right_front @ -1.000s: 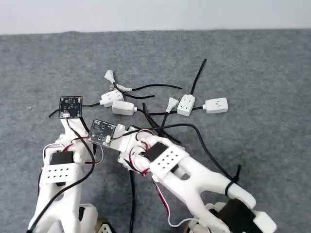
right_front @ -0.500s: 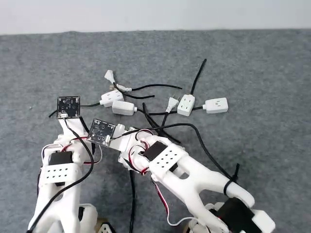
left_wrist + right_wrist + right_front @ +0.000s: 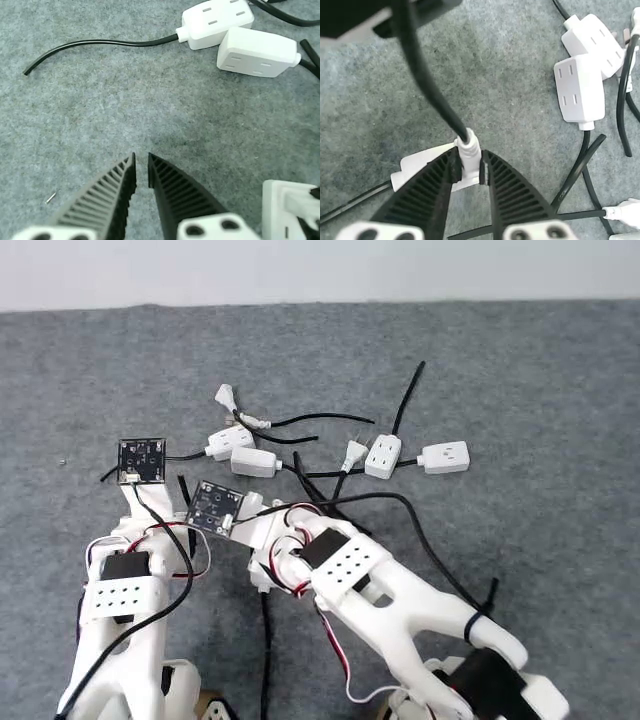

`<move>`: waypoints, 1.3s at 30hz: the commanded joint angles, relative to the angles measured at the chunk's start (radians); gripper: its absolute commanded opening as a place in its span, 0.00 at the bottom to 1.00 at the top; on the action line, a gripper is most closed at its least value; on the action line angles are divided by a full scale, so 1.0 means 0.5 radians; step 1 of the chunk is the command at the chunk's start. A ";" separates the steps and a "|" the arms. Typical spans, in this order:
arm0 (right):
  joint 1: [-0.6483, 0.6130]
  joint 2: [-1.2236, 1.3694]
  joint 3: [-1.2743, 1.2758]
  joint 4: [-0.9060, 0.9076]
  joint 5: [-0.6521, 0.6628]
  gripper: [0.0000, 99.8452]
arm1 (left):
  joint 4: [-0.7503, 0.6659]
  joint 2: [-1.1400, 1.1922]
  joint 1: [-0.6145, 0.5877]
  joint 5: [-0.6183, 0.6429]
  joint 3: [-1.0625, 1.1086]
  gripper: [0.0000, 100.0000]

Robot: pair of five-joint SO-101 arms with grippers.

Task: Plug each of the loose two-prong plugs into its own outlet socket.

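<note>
One plug [image 3: 468, 145] is clamped between the jaws of the right gripper [image 3: 469, 153]. Its black cord [image 3: 427, 85] leaves the back of the plug and rises toward the wrist. Directly beneath the plug lies a white socket block [image 3: 420, 169], flat on the grey mat [image 3: 520, 390] in the near centre of the scene, between the two arms.

Governing relation: the plug's long axis stands roughly square to the face of the block, prong end down and cord end up. The prongs are hidden by the plug body and the jaws, so it cannot be told whether they are seated, part-way in, or only resting on the face.

The left gripper [image 3: 141, 167] hangs over bare mat just left of the same block, with its jaws drawn to a narrow slit and nothing between them. It is the nearer free tool to that block.

Judgement: the coming move is a straight push along the plug's axis, with no side load. The block is not restrained and may slide or tip under an off-axis push. The left gripper is well placed to brace it.

A loose plug [image 3: 354, 452] lies farther off, to the far right. An unoccupied socket block [image 3: 256, 462] lies just far of both grippers.
</note>
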 commanded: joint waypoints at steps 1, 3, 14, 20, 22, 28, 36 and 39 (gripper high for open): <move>0.044 -0.005 0.021 0.014 -0.009 0.01 | -0.037 -0.046 -0.015 0.021 -0.023 0.04; 0.069 -0.005 0.058 0.011 -0.009 0.01 | -0.037 -0.046 -0.015 0.021 -0.023 0.04; 0.127 -0.008 0.138 0.032 -0.009 0.01 | -0.037 -0.046 -0.040 0.021 -0.020 0.04; 0.118 -0.032 0.135 0.014 -0.043 0.01 | -0.037 -0.046 -0.052 0.021 -0.026 0.04; 0.115 -0.035 0.089 0.029 -0.129 0.03 | -0.037 -0.046 -0.052 0.021 -0.026 0.04; 0.121 -0.032 -0.028 0.112 -0.359 0.17 | -0.040 -0.046 -0.046 0.021 -0.026 0.04; 0.100 -0.035 -0.095 0.137 -0.374 0.13 | -0.043 -0.046 -0.046 0.021 -0.026 0.04; 0.118 -0.035 -0.190 0.269 -0.377 0.13 | -0.043 -0.046 -0.052 0.021 -0.026 0.04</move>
